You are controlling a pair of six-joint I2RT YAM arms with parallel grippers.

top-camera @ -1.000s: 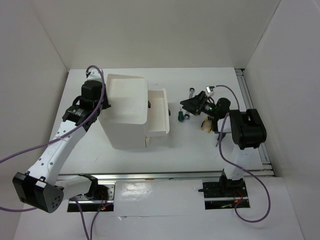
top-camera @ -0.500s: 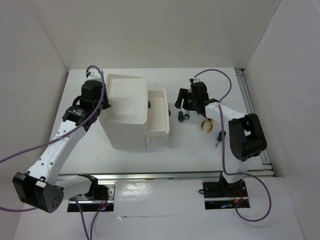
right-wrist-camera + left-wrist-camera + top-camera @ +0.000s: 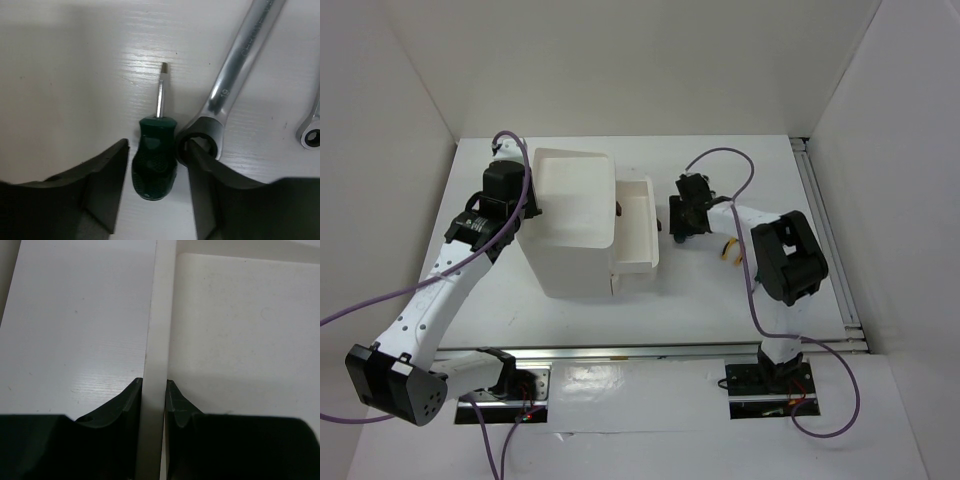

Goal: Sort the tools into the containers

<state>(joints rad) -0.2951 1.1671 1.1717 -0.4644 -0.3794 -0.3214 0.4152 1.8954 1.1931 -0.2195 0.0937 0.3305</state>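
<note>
The white box (image 3: pixel 570 225) stands left of centre with one drawer (image 3: pixel 638 225) pulled out to the right. My left gripper (image 3: pixel 527 200) is shut on the box's left wall (image 3: pixel 155 340), one finger on each side. My right gripper (image 3: pixel 682 225) is open and low over the table. A stubby green-handled screwdriver (image 3: pixel 154 162) lies between its fingers, blade pointing away. A silver wrench (image 3: pixel 232 80) lies beside it, its ring end touching the right finger (image 3: pixel 210 185). The end of a second wrench (image 3: pixel 311 132) shows at the right edge. Yellow-handled pliers (image 3: pixel 730 250) lie to the right of the gripper.
White walls enclose the table on the left, back and right. A metal rail (image 3: pixel 830 240) runs along the right edge. The right arm's purple cable (image 3: pixel 720 160) loops above the tools.
My right arm has turned its gripper and come down, from above the tools to the green screwdriver near the drawer. The left arm has not moved.
</note>
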